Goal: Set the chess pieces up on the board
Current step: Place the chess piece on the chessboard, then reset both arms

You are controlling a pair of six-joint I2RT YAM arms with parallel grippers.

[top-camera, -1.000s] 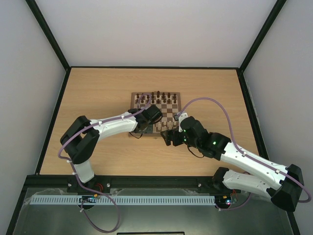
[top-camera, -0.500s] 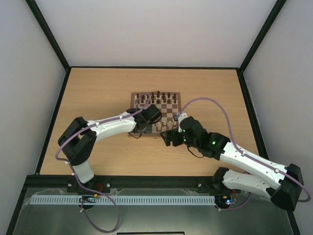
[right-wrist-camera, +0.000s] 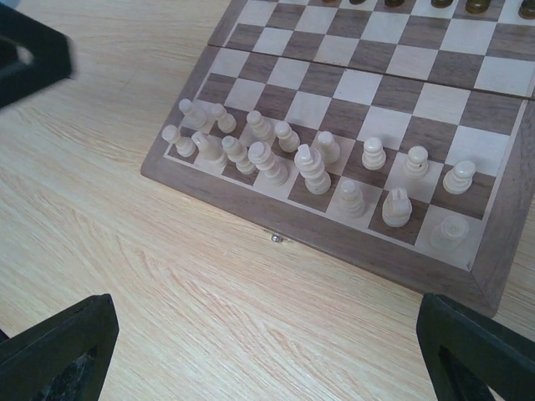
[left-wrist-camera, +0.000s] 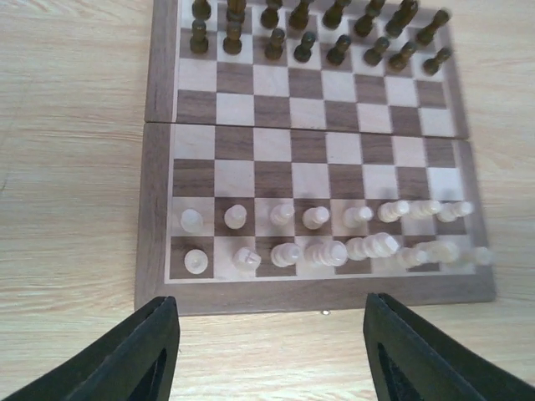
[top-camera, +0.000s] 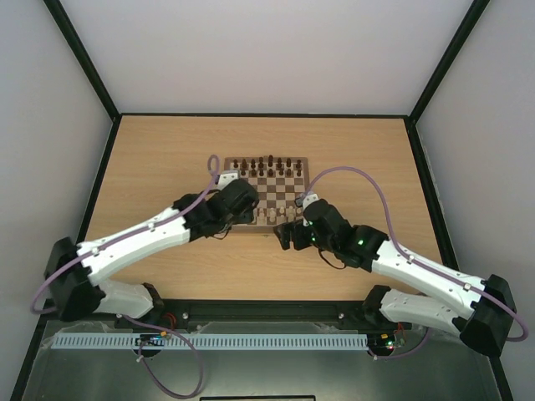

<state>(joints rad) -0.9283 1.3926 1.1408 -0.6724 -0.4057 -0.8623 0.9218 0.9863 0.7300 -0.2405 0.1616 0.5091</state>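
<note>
The board [top-camera: 272, 185] lies mid-table, seen all but its far edge in the left wrist view [left-wrist-camera: 322, 180]. Pale chess pieces [left-wrist-camera: 318, 236] fill its two near rows; those on the right stand upright on their own squares. In the right wrist view the pieces [right-wrist-camera: 313, 167] stand upright in two orderly rows. My left gripper [left-wrist-camera: 272, 338] hovers open over bare table just short of the board's near edge, nothing between its fingers [left-wrist-camera: 155, 342]. From above it [top-camera: 236, 214] sits at the board's near-left corner. My right gripper [right-wrist-camera: 267, 342] is wide open and empty, near the board's near edge [top-camera: 287, 235].
Dark brown pieces [left-wrist-camera: 318, 33] stand in the board's two far rows [top-camera: 267, 164]. A small metal clasp [right-wrist-camera: 275, 238] sits at the board's near edge. Light wooden table [top-camera: 167, 159] surrounds the board, bounded by black frame rails and white walls.
My left gripper has opened and drawn back left and toward the near side, off the near rows. Its arm has risen, its elbow swung out to the left. The right gripper barely moved.
</note>
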